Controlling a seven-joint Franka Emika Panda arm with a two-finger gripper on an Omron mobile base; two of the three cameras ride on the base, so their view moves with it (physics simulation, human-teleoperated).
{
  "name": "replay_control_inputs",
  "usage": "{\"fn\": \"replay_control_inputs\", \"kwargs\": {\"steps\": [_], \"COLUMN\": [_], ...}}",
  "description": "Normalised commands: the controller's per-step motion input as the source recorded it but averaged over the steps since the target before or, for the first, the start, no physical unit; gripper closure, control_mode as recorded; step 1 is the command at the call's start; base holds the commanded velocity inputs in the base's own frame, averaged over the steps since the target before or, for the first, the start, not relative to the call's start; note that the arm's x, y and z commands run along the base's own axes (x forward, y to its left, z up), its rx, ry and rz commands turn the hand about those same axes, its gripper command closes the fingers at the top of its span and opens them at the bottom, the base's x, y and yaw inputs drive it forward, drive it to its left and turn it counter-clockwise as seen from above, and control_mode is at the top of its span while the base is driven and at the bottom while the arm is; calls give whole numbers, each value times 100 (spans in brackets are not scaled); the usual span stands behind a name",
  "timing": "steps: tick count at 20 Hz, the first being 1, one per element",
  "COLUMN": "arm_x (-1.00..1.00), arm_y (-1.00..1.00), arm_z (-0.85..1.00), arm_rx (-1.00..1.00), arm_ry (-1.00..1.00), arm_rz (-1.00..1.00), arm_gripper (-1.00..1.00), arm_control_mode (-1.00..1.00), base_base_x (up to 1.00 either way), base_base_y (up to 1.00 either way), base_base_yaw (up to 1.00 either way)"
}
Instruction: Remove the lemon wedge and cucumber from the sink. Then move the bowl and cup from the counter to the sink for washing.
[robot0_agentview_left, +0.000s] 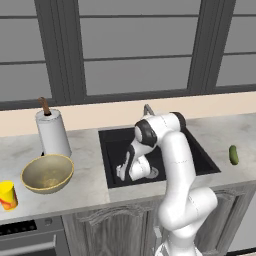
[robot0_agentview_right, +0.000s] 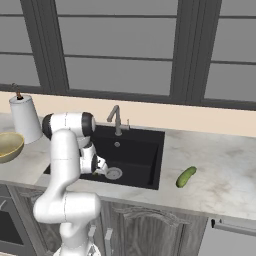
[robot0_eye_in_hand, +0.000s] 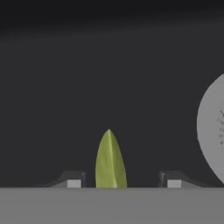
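My two dark fingertips (robot0_eye_in_hand: 73, 180) stand apart on either side of the small yellow-green lemon wedge (robot0_eye_in_hand: 110, 159), with a clear gap between each tip and the wedge; the jaws are part-open and nothing is gripped. The gripper (robot0_eye_in_hand: 123, 183) is lowered into the black rectangular sink (robot0_agentview_left: 112, 142), and the wedge lies on the dark basin floor, near the round silver drain (robot0_eye_in_hand: 212, 127) that sits off to one side in the hand view. In the right base view the short dark green cucumber (robot0_agentview_right: 186, 177) lies on the light grey marbled counter (robot0_agentview_right: 220, 170), to the right of the sink. The wide tan-olive bowl (robot0_agentview_left: 48, 173) and the small yellow cup with red markings (robot0_agentview_left: 7, 195) stand on the counter left of the sink.
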Motion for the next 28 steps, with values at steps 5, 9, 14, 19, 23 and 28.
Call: {"fn": "replay_control_inputs", "kwargs": {"steps": [5, 9, 14, 19, 23, 28], "arm_x": [0, 0, 0, -3, -6, -9], "arm_y": [-5, -3, 0, 0, 0, 0], "arm_z": [-17, -18, -3, 20, 32, 34], "arm_rx": [0, 0, 0, 0, 0, -2], "arm_ry": [0, 0, 0, -1, 0, 0], "arm_rz": [0, 0, 0, 1, 1, 0], "arm_gripper": [100, 100, 100, 100, 100, 100], "arm_control_mode": [-100, -100, -100, -100, -100, -100], "base_base_x": [0, 0, 0, 0, 0, 0], "base_base_y": [0, 0, 0, 0, 0, 0], "base_base_yaw": [0, 0, 0, 0, 0, 0]}}
